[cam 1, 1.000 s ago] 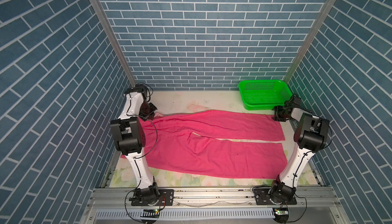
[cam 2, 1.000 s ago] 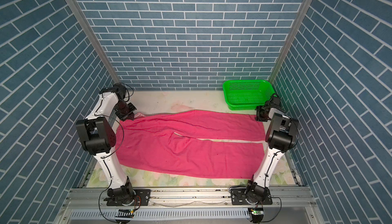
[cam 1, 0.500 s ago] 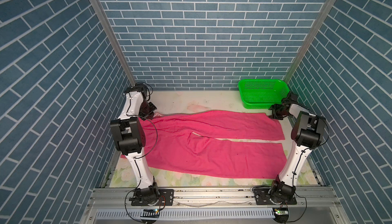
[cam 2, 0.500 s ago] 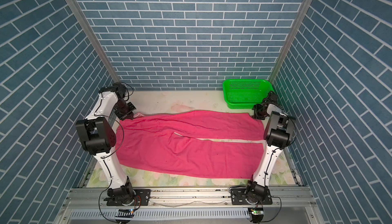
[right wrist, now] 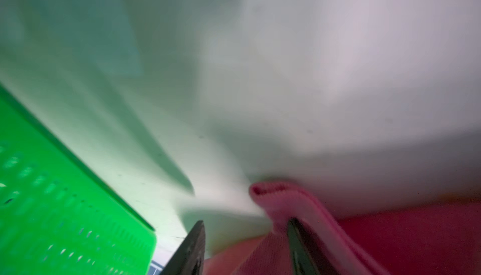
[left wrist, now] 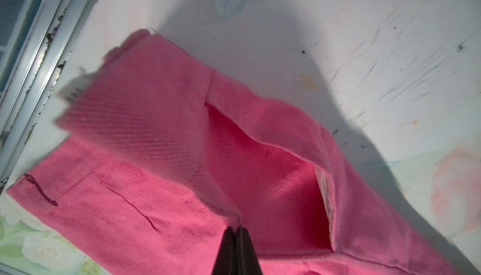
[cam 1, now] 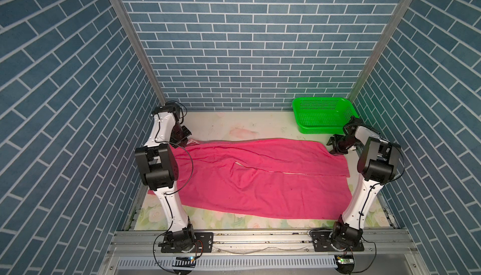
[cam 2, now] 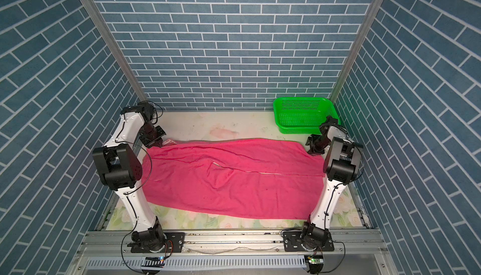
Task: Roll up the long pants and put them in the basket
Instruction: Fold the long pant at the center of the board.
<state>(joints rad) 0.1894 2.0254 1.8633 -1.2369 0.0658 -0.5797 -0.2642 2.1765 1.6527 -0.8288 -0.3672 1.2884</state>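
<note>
The long pants lie flat across the table, bright magenta, waist at the left and both legs running right. My left gripper is at the far left waist corner. In the left wrist view it is shut on a lifted fold of the pants. My right gripper is at the far leg's hem corner. In the right wrist view it is open, and the rolled hem of the pants sits by one finger with cloth between the fingers.
A green mesh basket stands at the back right, close behind the right gripper. Brick-pattern walls close in three sides. A metal rail runs along the front, carrying both arm bases.
The right arm has moved its gripper a little toward the front, still at the far leg's hem corner. The left arm has not visibly moved, but the far leg of the pants has shifted toward the near leg, nearly closing the gap between them.
</note>
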